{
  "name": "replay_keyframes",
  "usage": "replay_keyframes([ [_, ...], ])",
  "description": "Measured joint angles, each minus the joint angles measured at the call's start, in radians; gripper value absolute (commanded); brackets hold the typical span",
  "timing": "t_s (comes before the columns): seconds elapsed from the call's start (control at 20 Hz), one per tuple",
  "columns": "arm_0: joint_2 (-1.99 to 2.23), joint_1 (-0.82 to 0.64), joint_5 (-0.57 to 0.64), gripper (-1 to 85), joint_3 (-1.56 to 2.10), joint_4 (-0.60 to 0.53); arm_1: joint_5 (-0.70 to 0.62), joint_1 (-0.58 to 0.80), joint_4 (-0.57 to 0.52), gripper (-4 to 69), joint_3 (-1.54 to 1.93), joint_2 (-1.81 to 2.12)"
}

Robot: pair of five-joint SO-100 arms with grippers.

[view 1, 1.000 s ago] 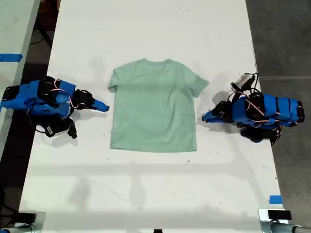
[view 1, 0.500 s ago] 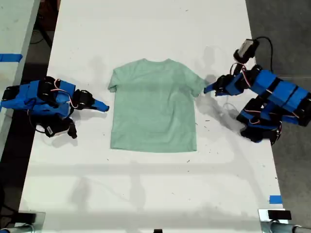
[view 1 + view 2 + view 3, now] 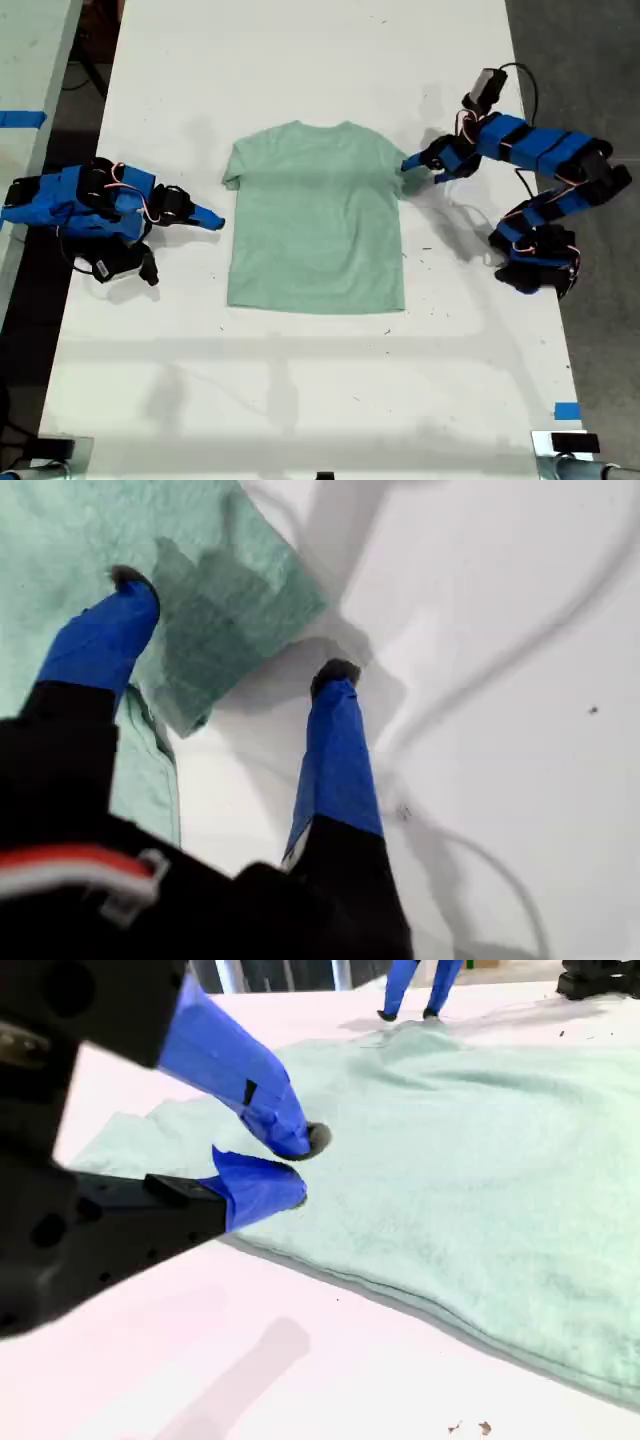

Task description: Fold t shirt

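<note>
The t shirt (image 3: 315, 215) is pale mint green and lies flat on the white table (image 3: 300, 400), neck toward the far edge. My first gripper (image 3: 412, 163) reaches in from the exterior view's right and is open at the sleeve on that side. In the first wrist view my first gripper (image 3: 230, 625) has one fingertip (image 3: 125, 580) over the t shirt (image 3: 60, 540) and the other on bare table. My second gripper (image 3: 213, 221) hovers above the table at the exterior view's left, just short of the shirt's side edge. There my second gripper (image 3: 300, 1165) is shut on nothing beside the t shirt (image 3: 470, 1140).
A strip of blue tape (image 3: 566, 411) marks the table's near corner at the exterior view's right. Another pale table (image 3: 25, 70) stands past a dark gap at that view's left. Dark floor (image 3: 580, 70) borders the right side.
My first arm has lifted off the table beside the shirt's lower side and swung up to the sleeve. The second arm and the shirt have not moved.
</note>
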Motion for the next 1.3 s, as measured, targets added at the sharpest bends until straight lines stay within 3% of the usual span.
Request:
replay_keyframes([
  [0.2,0.0,0.0,0.0,3.9,0.0,0.0,0.034,0.002,-0.215,27.0,0.028,-0.089],
  [0.35,0.0,0.0,0.0,3.9,0.0,0.0,0.052,0.005,-0.252,24.2,0.021,-0.15],
  [0.5,0.0,0.0,0.0,3.9,0.0,0.0,0.054,0.005,-0.253,0.8,0.021,-0.169],
  [0.6,0.0,0.0,0.0,3.9,0.0,0.0,0.054,0.005,-0.252,0.8,0.021,-0.167],
  [0.95,0.0,0.0,0.0,3.9,0.0,0.0,0.032,-0.029,-0.066,0.8,-0.183,-0.172],
  [1.1,0.0,0.0,0.0,3.9,0.0,0.0,-0.006,-0.094,0.015,0.8,-0.331,-0.172],
  [1.3,0.0,0.0,0.0,3.9,0.0,0.0,-0.054,-0.204,0.044,0.8,-0.522,-0.201],
])
